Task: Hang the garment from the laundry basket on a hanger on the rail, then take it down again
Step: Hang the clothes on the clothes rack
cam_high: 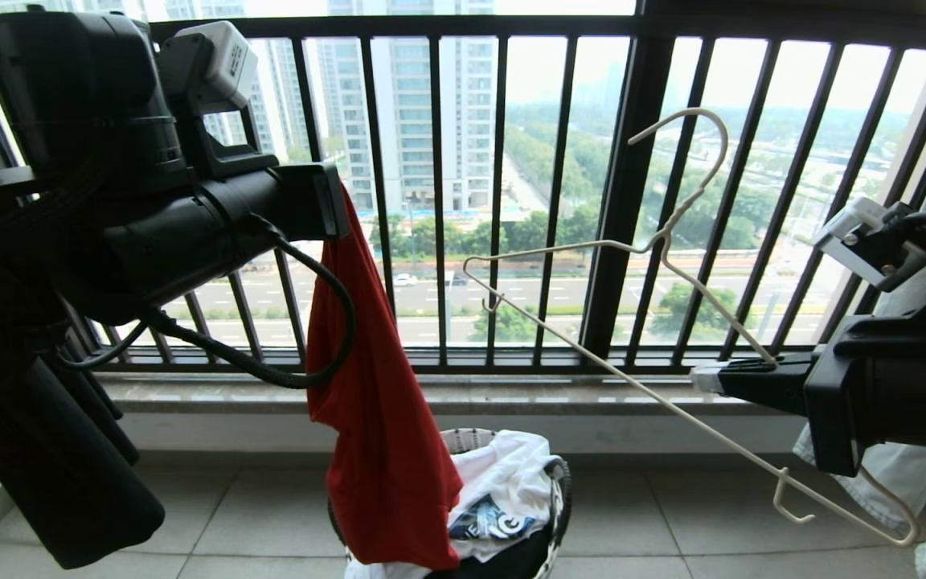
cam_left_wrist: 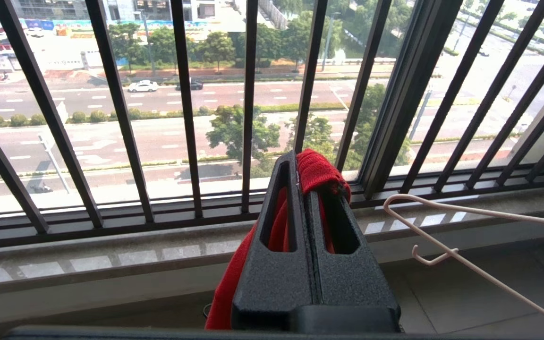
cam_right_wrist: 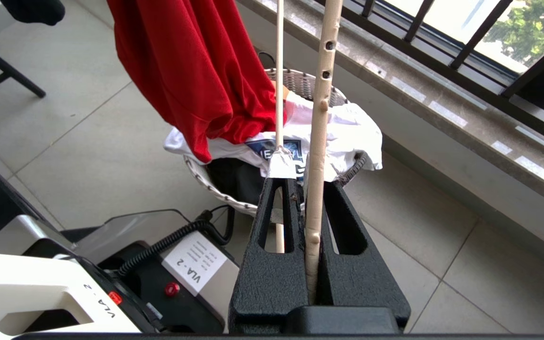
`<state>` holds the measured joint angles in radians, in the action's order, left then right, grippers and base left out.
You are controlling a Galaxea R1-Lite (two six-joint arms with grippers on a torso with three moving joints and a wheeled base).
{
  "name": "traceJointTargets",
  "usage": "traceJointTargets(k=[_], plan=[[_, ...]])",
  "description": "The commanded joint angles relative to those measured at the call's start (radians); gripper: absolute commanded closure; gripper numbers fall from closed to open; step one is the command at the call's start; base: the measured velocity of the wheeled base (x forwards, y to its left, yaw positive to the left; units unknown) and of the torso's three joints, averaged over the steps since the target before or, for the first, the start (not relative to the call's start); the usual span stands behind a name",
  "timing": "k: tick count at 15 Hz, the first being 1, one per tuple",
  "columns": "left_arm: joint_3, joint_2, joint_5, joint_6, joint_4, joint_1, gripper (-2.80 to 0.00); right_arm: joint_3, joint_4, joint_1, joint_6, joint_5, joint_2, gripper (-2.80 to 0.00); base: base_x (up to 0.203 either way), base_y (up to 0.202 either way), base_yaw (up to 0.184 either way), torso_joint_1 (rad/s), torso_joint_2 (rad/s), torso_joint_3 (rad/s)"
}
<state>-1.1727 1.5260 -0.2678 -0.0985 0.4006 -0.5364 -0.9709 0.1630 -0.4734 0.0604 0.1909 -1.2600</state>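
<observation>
Bulky matte-black left arm (cam_high: 149, 217) with a white camera module (cam_high: 210, 64) on a black bracket, looping black cable (cam_high: 302, 354), textured black slotted fingers (cam_left_wrist: 276, 264), white base shell (cam_right_wrist: 40, 293) with red button (cam_right_wrist: 172, 288) and "VLA-2" labels (cam_right_wrist: 195, 264)

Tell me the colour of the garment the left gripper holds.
Red garment, clearest in the head view.

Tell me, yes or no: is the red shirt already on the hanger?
No. The red shirt hangs from the left gripper, apart from the hanger.
</observation>
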Motion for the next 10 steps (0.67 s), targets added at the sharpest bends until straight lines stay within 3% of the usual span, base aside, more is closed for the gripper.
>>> traceJointTargets(k=[1, 4, 10], plan=[[-0.029, -0.005, -0.022, -0.024, 0.003, -0.002, 0.0, -0.009, 0.027, -0.001, 0.004, 0.01, 0.029, 0.0, 0.0, 0.0, 0.0, 0.0, 0.0, 0.0], [-0.1, -0.007, -0.135, -0.084, 0.003, -0.021, 0.0, -0.018, 0.026, -0.001, 0.002, 0.017, 0.04, 0.0, 0.0, 0.0, 0.0, 0.0, 0.0, 0.0], [-0.123, 0.06, -0.16, -0.094, 0.003, -0.027, 0.0, -0.017, 0.035, -0.007, 0.002, 0.053, 0.062, 0.0, 0.0, 0.0, 0.0, 0.0, 0.0, 0.0]])
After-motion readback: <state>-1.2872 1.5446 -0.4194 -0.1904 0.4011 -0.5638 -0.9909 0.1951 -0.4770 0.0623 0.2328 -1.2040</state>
